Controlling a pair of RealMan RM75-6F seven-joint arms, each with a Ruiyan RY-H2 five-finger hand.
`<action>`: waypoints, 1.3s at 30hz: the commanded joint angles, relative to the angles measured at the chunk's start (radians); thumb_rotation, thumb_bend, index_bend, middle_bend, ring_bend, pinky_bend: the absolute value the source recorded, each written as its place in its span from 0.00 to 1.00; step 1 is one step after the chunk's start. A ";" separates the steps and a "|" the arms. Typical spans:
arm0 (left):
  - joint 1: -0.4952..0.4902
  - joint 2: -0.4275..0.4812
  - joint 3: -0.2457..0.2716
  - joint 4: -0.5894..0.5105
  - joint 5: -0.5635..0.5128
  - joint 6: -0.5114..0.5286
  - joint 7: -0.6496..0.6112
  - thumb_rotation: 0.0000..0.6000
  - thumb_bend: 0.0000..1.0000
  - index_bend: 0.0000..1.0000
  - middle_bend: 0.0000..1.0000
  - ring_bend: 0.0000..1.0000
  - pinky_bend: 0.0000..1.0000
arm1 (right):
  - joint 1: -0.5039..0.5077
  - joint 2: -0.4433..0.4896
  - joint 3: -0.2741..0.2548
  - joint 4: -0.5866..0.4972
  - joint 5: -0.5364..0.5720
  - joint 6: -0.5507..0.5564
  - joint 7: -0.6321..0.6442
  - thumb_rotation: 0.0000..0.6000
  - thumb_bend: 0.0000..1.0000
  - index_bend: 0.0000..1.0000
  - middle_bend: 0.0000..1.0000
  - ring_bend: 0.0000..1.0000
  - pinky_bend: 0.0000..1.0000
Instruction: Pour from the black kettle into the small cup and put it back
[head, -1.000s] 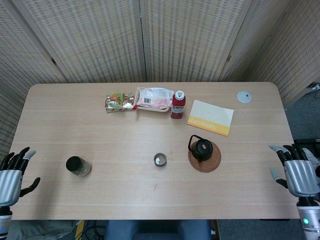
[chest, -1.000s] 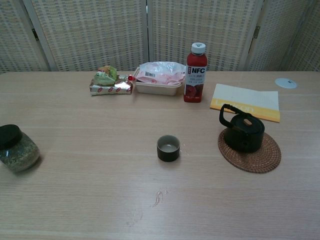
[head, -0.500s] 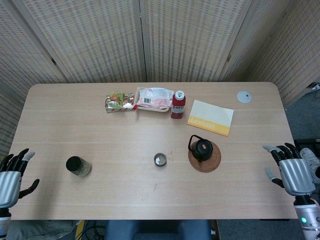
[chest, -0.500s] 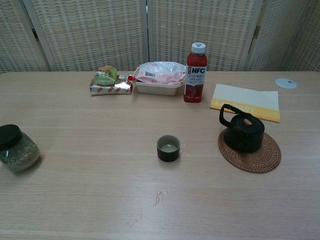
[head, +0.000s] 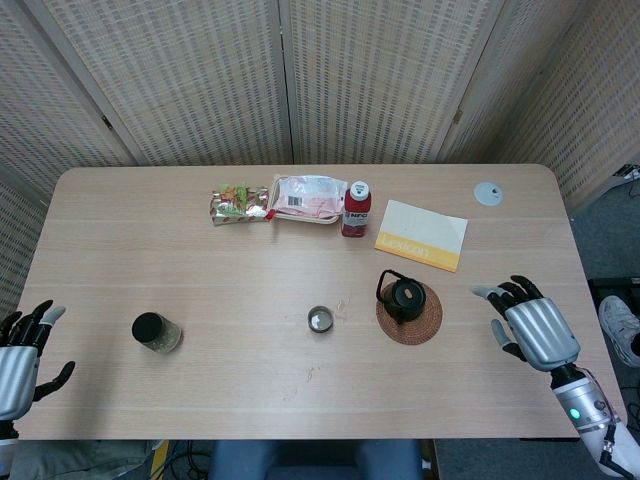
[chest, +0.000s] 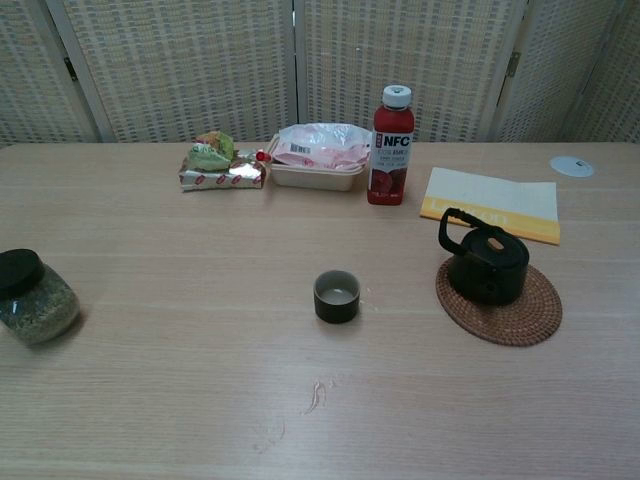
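Right robot hand (head: 530, 325) empty, fingers spread, black kettle (chest: 486, 265) upright on coaster (chest: 520, 310), handle pointing left

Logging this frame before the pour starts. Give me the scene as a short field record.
kettle: black, upright on a round woven mat, untouched
cup: small, left of the kettle, apart from it
right hand: over the table right of the kettle, fingers apart, holding nothing
left hand: at the table's left edge, holding nothing
jar: near the left hand
pour: not yet begun
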 joint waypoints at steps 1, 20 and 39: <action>0.001 0.001 0.000 -0.002 -0.001 0.000 0.002 1.00 0.25 0.14 0.10 0.17 0.09 | 0.047 -0.001 0.012 -0.007 0.001 -0.055 -0.007 1.00 0.62 0.24 0.33 0.23 0.17; 0.002 -0.003 0.006 -0.019 -0.004 -0.016 0.029 1.00 0.25 0.19 0.10 0.17 0.09 | 0.315 -0.125 0.076 0.047 0.099 -0.368 0.002 1.00 0.54 0.24 0.33 0.23 0.17; 0.012 0.001 0.009 -0.014 -0.013 -0.018 0.017 1.00 0.25 0.26 0.10 0.17 0.09 | 0.521 -0.327 0.103 0.237 0.218 -0.557 -0.042 1.00 0.55 0.24 0.36 0.23 0.17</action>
